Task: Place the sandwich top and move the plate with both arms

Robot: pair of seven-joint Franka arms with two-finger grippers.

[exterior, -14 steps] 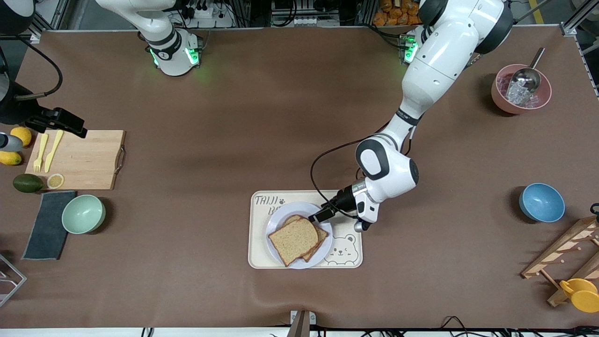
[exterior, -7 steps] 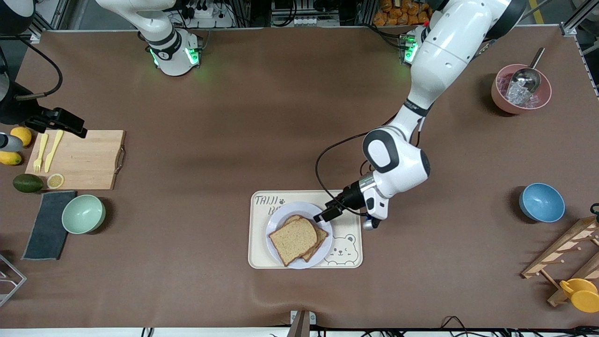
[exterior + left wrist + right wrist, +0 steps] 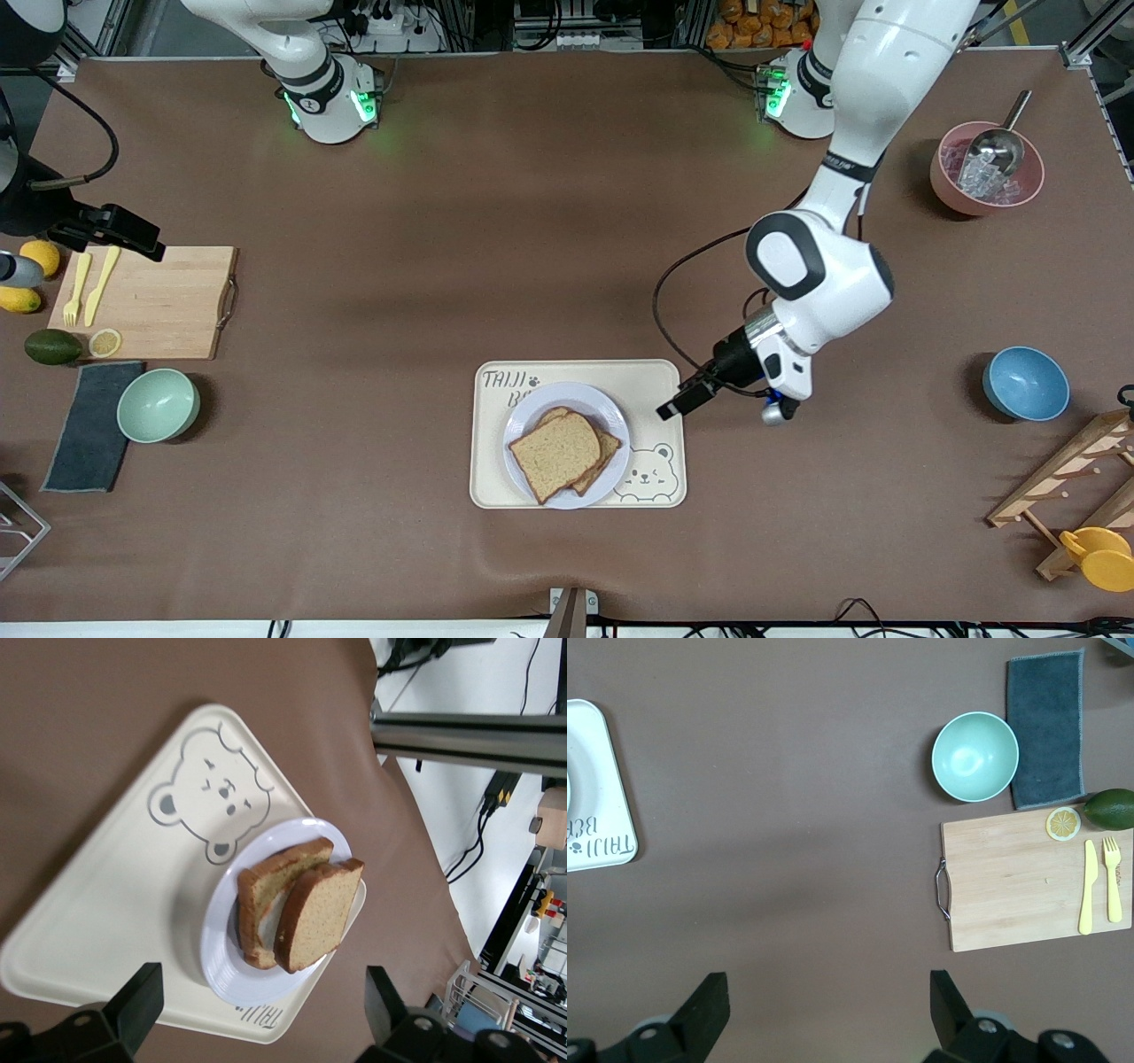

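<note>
The sandwich top [image 3: 556, 455], a tan-brown bread slice, lies on a lower slice on the pale round plate [image 3: 532, 409]. The plate rests on the cream bear-printed tray [image 3: 651, 377]. In the left wrist view the sandwich top [image 3: 321, 912] leans across the lower slice on the plate [image 3: 223, 967]. My left gripper [image 3: 678, 406] hangs open over the tray's edge toward the left arm's end, with nothing between its fingers [image 3: 142, 992]. My right gripper [image 3: 142, 241] waits open and high over the cutting board's end of the table, also seen as the right gripper [image 3: 826, 988] with bare mat below.
A wooden cutting board [image 3: 146, 301] with yellow fork and knife, a green bowl [image 3: 158, 405] and a grey cloth [image 3: 89, 425] lie toward the right arm's end. A blue bowl [image 3: 1025, 383], a pink bowl with scoop [image 3: 986, 168] and a wooden rack [image 3: 1072, 478] stand toward the left arm's end.
My left arm has drawn back from the plate's rim toward its own end of the table, its gripper staying open. The sandwich and plate have not moved. The right arm is still.
</note>
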